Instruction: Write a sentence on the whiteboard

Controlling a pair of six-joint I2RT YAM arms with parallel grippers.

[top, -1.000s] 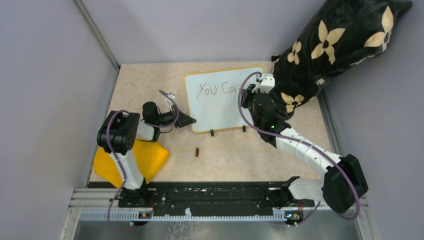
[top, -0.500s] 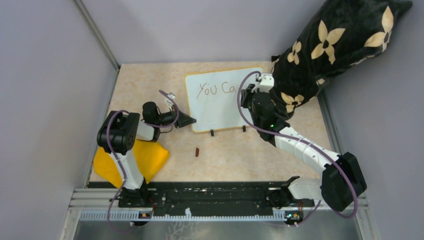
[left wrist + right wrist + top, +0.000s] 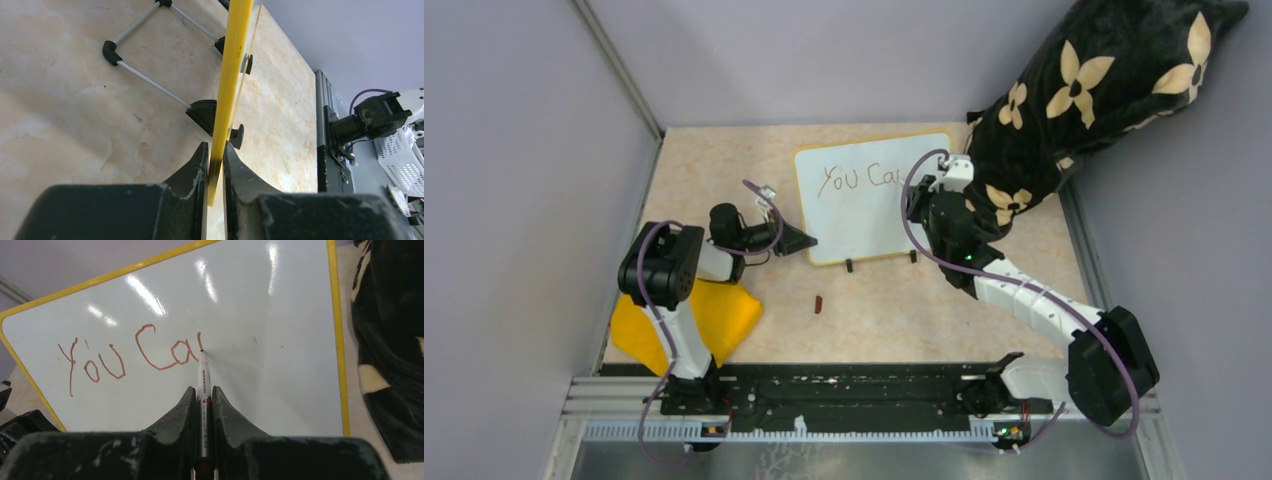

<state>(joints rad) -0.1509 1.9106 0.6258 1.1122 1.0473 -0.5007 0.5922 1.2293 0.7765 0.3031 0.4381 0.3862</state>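
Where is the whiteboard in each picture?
Top external: the whiteboard stands just above the middle, facing the camera.
Left wrist: the whiteboard is seen edge-on, a thin yellow strip running up from bottom centre.
Right wrist: its white face fills most of the picture.
Shared landmark: the yellow frame shows in all three.

yellow cloth [image 3: 724,318], black floral cushion [image 3: 1114,95]

robot lab cell: plain grey walls [image 3: 824,60], aluminium mounting rail [image 3: 874,430], marbled tabletop [image 3: 724,170].
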